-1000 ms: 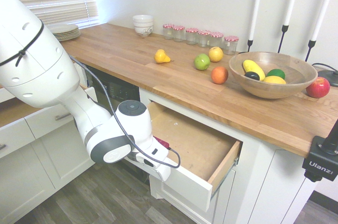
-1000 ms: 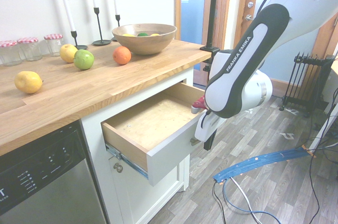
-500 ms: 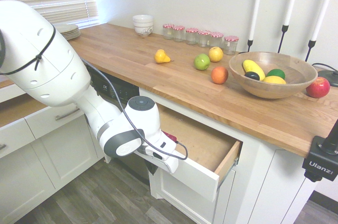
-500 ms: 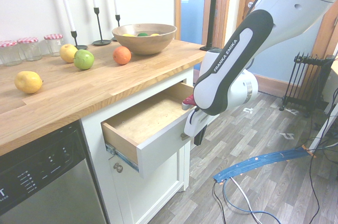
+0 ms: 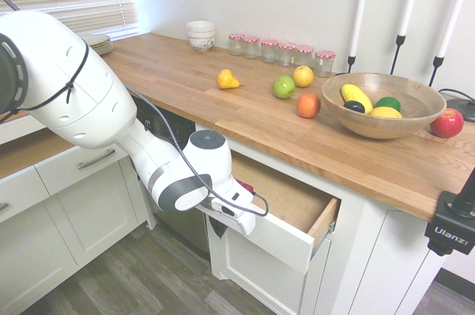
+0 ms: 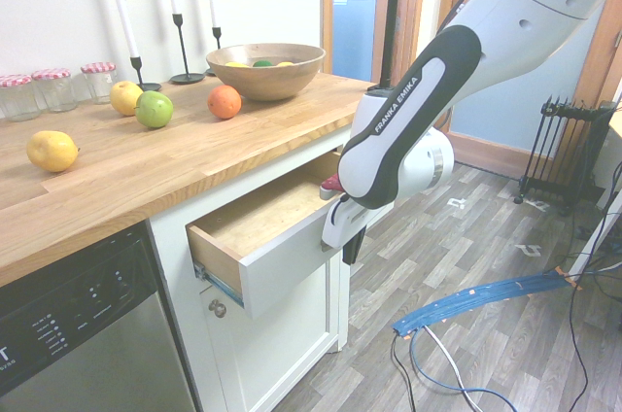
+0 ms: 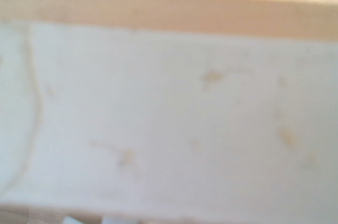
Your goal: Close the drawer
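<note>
Drawer (image 5: 288,245) in the first outside view is standing partly open beneath the wooden counter (image 5: 260,115), its white front jutting out and its pale wooden inside showing. The robot's white arm (image 5: 82,99) is reaching in from the picture's left and bending down at the front, probably because a flat surface is giving it something to push without any need for a grip. The fruit bowl (image 5: 386,128) is sitting up on the counter, so it is leaving the drawer's way back free.

In the second outside view, the arm is coming from the right, its end sitting close against the outer face of the drawer, towards the end farther from the dishwasher (image 6: 92,325). The jaws are pointing down, closed narrow, with nothing showing between them; keeping them together is likely making a firmer pusher. Pressing off-centre is perhaps risking a skewed slide, so an even, straight push towards the cabinet (image 6: 197,329) is looking like the next need.

In the wrist view, the drawer's white front is filling most of the blurred picture, with light wood running along it. Contact is staying out of sight here.
</note>
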Robot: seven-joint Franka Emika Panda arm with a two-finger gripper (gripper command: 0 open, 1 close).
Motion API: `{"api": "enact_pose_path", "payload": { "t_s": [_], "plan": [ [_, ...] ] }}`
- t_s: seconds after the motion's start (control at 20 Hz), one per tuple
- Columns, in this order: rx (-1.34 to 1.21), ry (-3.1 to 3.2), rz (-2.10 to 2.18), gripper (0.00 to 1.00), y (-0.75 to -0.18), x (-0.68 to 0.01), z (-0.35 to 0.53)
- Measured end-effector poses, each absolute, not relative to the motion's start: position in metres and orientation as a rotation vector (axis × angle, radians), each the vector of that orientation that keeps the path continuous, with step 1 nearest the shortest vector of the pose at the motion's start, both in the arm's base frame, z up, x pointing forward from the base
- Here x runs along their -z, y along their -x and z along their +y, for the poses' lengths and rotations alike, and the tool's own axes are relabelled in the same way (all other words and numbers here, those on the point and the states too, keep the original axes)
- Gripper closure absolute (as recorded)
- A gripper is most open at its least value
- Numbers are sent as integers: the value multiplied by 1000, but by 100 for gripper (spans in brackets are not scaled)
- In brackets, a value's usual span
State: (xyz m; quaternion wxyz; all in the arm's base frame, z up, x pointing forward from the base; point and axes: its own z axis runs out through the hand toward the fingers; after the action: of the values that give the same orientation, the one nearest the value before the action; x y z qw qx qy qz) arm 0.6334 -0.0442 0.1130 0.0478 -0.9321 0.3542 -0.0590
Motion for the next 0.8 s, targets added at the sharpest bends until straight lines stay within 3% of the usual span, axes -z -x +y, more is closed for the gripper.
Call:
{"api": "enact_pose_path", "payload": {
  "t_s": [0.8],
  "plan": [
    [185,2851,1076,100,-691,-116,-31]
  ]
}}
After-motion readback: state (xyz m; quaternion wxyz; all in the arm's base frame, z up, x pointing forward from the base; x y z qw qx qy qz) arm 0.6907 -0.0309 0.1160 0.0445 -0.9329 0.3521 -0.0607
